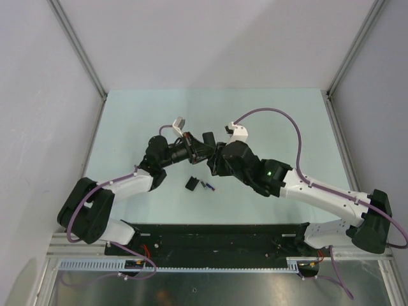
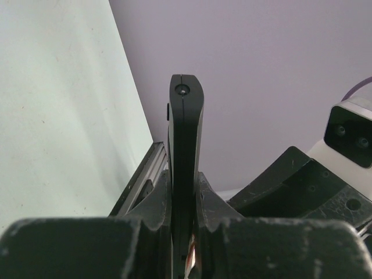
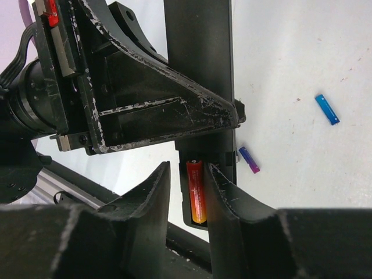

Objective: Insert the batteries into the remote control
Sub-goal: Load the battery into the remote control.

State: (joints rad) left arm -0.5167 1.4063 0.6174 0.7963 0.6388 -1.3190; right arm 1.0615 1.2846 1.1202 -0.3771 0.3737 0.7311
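Clamped tight, the left gripper [image 2: 185, 195] holds the remote control [image 2: 186, 128] edge-on between its jaws, and the free end of the black bar juts out past the fingertips. The right gripper [image 3: 187, 174] has its jaws apart, one on either side of the remote's open battery bay. Between those jaws a red-orange battery [image 3: 196, 195] with a yellow end lies lengthwise in the bay. There is a clear gap between it and one finger. Just beside the right jaws, a purple battery [image 3: 249, 160] lies on the pale table [image 3: 290, 58], and a blue battery [image 3: 327, 109] lies farther out. The black back panel [image 1: 191, 184] lies on the table below both jaws, toward the arm bases. A plain greyish wall [image 2: 261, 58] stands behind the remote.
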